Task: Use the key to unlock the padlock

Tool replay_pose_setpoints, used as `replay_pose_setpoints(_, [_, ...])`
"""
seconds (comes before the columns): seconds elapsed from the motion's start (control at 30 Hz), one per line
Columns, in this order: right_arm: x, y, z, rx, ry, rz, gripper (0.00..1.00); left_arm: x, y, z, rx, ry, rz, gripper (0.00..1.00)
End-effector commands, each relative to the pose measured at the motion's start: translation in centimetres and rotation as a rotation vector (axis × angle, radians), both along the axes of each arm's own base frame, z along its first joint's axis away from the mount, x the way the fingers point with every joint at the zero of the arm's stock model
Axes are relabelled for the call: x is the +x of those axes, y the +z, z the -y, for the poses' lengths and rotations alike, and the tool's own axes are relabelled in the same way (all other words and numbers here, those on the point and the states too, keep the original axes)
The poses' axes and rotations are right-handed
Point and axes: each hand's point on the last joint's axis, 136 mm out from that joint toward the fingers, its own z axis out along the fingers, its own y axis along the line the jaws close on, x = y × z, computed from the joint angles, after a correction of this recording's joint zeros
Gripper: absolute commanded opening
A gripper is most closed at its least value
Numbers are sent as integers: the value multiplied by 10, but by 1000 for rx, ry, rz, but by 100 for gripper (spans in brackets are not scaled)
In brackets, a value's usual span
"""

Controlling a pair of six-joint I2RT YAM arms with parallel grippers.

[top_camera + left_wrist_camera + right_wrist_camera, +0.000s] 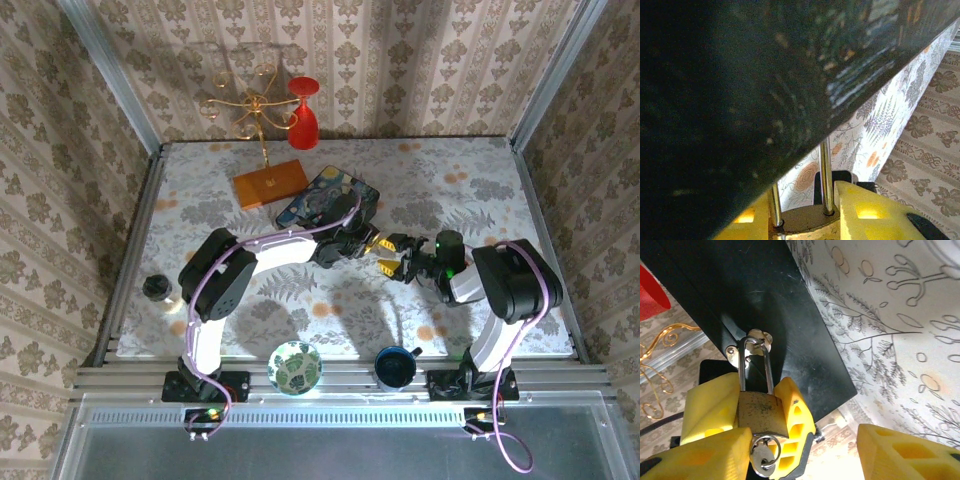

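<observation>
The padlock (757, 412), a small brassy body with a silvery shackle (755, 365), hangs from the hasp of the dark painted box (765, 300). My left gripper (805, 215) is shut on the padlock's body (810, 220), one yellow finger (710, 400) on each side. The key (762, 457) sticks out of the bottom of the padlock with its ring. My right gripper (800, 452) stands open, its left finger (695, 455) just beside the key and not gripping it. From above, both grippers (372, 243) (397, 262) meet at the box's (325, 195) near right corner.
A wooden base (270, 185) with a gold wire stand and a red glass (303, 115) stands behind the box. A patterned bowl (294, 365) and a blue cup (396, 365) sit at the near edge, and a small dark jar (157, 288) at the left.
</observation>
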Motion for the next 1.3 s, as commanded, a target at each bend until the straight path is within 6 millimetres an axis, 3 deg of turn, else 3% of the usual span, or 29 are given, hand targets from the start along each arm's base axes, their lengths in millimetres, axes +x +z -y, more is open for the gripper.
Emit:
replay_pose_setpoints(0.0, [-2, -12, 15, -124, -37, -10, 61, -46, 1, 18, -52, -130, -113, 6])
replay_pose_setpoints(0.07, [-6, -9, 20, -187, -28, -1, 62, -48, -2, 15, -38, -132, -120, 12])
replay_pose_setpoints(0.13, [-10, -5, 28, -275, -21, 12, 63, -50, -4, 13, -25, -134, -124, 29])
replay_pose_setpoints(0.17, [-17, -6, 34, -328, -18, -12, 64, -51, -6, 12, -20, -133, -127, 32])
replay_pose_setpoints(0.27, [-26, 15, 53, -489, -32, 38, 65, -53, -9, 12, -13, -136, -134, 42])
replay_pose_setpoints(0.4, [-40, 42, 77, -662, -60, 90, 67, -54, -9, 13, -13, -138, -134, 44])
replay_pose_setpoints(0.53, [-48, 59, 84, -742, -48, 155, 69, -56, -12, 13, 0, -144, -139, 49])
replay_pose_setpoints(0.67, [-53, 58, 86, -819, 20, 201, 68, -54, -4, 11, 5, -157, -107, 55])
replay_pose_setpoints(0.8, [-55, 51, 91, -890, 44, 246, 72, -41, 26, 3, 11, -167, 16, 61])
replay_pose_setpoints(0.93, [-53, 52, 97, -961, 49, 302, 82, -28, 60, -17, 50, -154, 160, 77])
replay_pose_setpoints(0.97, [-51, 53, 97, -976, 53, 317, 97, -26, 66, -23, 62, -149, 192, 83])
replay_pose_setpoints(1.0, [-49, 54, 97, -988, 63, 328, 100, -24, 72, -28, 74, -145, 223, 88])
replay_pose_setpoints(1.07, [-45, 58, 94, -1018, 92, 355, 100, -19, 78, -43, 116, -129, 281, 100])
replay_pose_setpoints(1.27, [-29, 60, 57, -1110, 284, 480, 98, -8, 82, -94, 304, -89, 397, 100])
